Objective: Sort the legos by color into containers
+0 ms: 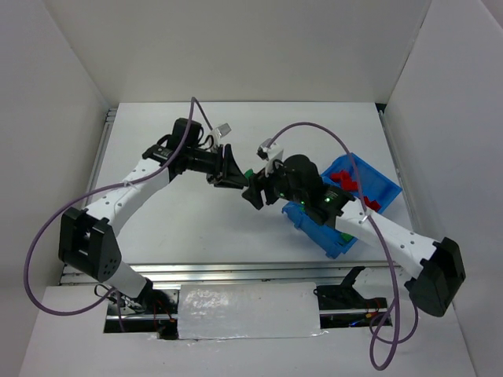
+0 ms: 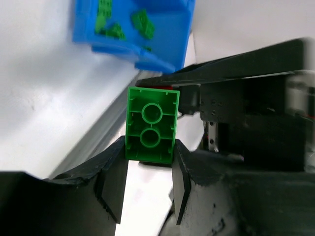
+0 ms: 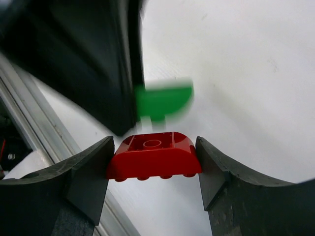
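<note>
1. The left gripper (image 2: 148, 169) holds a green lego (image 2: 151, 125) tight between its two fingers. The brick stands upright in the middle of the left wrist view, with its hollow underside toward the camera.
2. The right gripper (image 3: 153, 164) is closed around a red lego (image 3: 154, 155) with one curved side, low in the centre of the right wrist view.
3. In the top view, both grippers meet near the centre of the frame, above the white table (image 1: 181, 228). Their tips are very close to each other.
4. The blue bin (image 1: 387, 187) lies right of centre in the top view, partly under the right arm.
5. Some red legos (image 1: 346, 182) lie in its upper compartment.
6. Some green legos (image 2: 141, 22) lie in the compartment seen at the top of the left wrist view.
</note>
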Tool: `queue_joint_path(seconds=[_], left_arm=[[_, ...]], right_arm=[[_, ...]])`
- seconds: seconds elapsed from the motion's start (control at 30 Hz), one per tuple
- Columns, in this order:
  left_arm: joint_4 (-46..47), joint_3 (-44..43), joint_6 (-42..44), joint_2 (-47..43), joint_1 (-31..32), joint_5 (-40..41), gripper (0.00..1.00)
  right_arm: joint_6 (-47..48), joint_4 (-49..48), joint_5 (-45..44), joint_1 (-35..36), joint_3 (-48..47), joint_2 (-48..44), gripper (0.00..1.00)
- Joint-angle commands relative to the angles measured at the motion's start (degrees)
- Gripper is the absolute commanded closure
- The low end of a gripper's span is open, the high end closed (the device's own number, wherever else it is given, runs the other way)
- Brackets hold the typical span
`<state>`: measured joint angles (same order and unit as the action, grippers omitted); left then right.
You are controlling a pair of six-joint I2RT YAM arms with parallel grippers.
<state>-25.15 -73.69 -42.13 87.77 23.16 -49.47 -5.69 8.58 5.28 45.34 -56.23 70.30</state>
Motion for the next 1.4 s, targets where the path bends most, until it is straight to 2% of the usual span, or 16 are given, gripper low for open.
queue_joint_path(seconds=[0.0,0.23,0.4,0.47,0.63,0.73,0.77,0.87,0.93,1.0,1.13,1.17,1.23,1.27,1.33,1.37], left_arm=[[3.00,-5.49,3.55,-1.54,-3.55,1.31,1.00],[7.91,-6.29,1.62,-0.67,-5.14,-0.36,1.00],[8.90,-8.12,3.18,0.03,-5.05,2.00,1.00],[7.14,-10.66,6.51,0.82,-4.70,4.89,1.00],[0.10,-17.26,11.10,6.88,-1.54,10.27,1.00],[-2.87,-23.15,12.59,11.89,2.41,12.11,1.00],[-4.02,-27.17,13.90,13.29,3.55,12.90,1.00],[-9.56,-36.06,16.55,19.36,8.82,16.95,1.00],[-12.02,-41.33,17.60,23.32,12.51,19.48,1.00],[-11.95,-42.67,17.17,25.86,15.50,19.42,1.00],[-7.99,-43.99,14.01,28.68,18.76,17.57,1.00],[-7.12,-44.34,13.83,29.12,19.29,17.22,1.00],[-6.67,-44.70,13.30,30.09,20.52,17.22,1.00],[-6.41,-44.70,13.30,30.18,20.79,16.87,1.00],[-5.79,-44.61,13.21,30.36,21.49,16.52,1.00],[-5.70,-44.52,13.21,30.27,21.58,17.04,1.00]], right_arm=[[-0.54,5.57,5.44,-4.28,4.97,-6.13,1.00],[-5.46,7.15,2.47,-8.33,9.38,-15.19,1.00],[-17.03,15.13,-16.50,-8.78,6.84,-18.80,1.00],[-25.01,25.31,-26.74,-8.87,2.21,-17.93,1.00],[-35.52,42.21,-39.98,-12.02,-3.53,-14.14,1.00],[-36.06,42.14,-40.09,-21.67,-3.54,-13.09,1.00],[-35.01,41.00,-39.39,-27.79,-3.54,-12.48,1.00],[-32.99,37.83,-37.36,-35.64,-4.32,-8.80,0.99],[-33.85,38.18,-39.19,-36.99,-5.82,-5.98,0.96],[-35.43,38.18,-38.94,-39.87,-6.26,-2.02,0.90],[-38.17,36.69,-37.01,-42.62,-8.71,1.94,0.89],[-38.51,36.42,-37.88,-42.70,-9.33,2.81,0.69],[-38.52,35.98,-38.15,-43.32,-11.61,4.31,0.65],[-38.78,36.33,-38.24,-43.67,-12.49,4.84,0.47],[-39.21,37.73,-38.15,-44.90,-14.69,6.07,0.26],[-39.57,38.44,-38.06,-44.90,-15.40,6.86,0.01]])
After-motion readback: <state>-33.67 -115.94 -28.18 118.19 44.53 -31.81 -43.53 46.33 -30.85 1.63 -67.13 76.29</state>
